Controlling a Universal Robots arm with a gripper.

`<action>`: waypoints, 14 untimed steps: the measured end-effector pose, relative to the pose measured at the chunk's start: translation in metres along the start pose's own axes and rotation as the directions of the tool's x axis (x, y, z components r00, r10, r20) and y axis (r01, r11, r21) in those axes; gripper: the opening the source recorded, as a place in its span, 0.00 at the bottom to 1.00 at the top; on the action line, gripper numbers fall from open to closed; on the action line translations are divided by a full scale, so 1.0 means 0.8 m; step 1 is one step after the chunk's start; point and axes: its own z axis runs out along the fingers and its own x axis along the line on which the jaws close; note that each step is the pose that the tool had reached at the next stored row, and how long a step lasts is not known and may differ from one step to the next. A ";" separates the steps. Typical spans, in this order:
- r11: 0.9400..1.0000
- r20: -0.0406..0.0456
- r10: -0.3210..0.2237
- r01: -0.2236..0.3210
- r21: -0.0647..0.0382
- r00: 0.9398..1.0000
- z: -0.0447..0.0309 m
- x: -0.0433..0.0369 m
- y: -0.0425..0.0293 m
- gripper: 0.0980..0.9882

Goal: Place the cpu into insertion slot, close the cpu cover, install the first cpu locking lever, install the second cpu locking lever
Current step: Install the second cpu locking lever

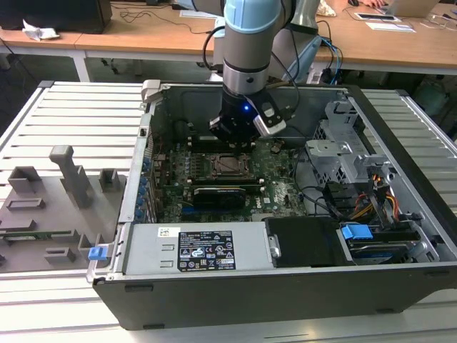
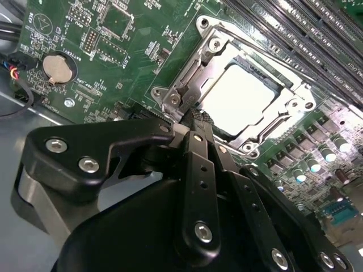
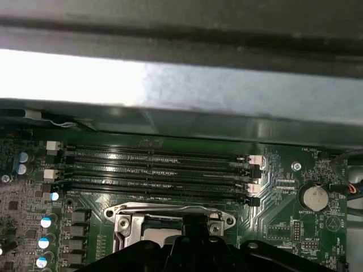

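Hanging just above the insertion slot (image 1: 230, 163) at the exterior view's centre, the gripper (image 2: 195, 116) is seen pressed together, its body hiding one socket edge, while the cpu (image 2: 237, 101) lies seated beneath the lowered cpu cover (image 2: 211, 56).

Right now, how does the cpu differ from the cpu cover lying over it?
The cpu is a solid, pale, smooth square; the cpu cover is a thin silvery frame with a large open window. The cpu sits low inside the insertion slot; the cpu cover lies on top, framing the cpu's edges. Both are square and lie flat. The claw hovers by the cover's corner.
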 end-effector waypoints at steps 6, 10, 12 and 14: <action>1.000 0.000 0.000 0.000 0.000 1.000 -0.0167 -0.001 0.0013 0.01; 1.000 0.000 0.000 0.000 0.000 1.000 -0.0268 -0.001 0.0013 0.01; 1.000 0.000 0.000 0.000 0.000 1.000 -0.0272 -0.001 -0.0027 0.01; 1.000 0.000 0.000 0.000 0.000 1.000 -0.0275 0.000 -0.0062 0.01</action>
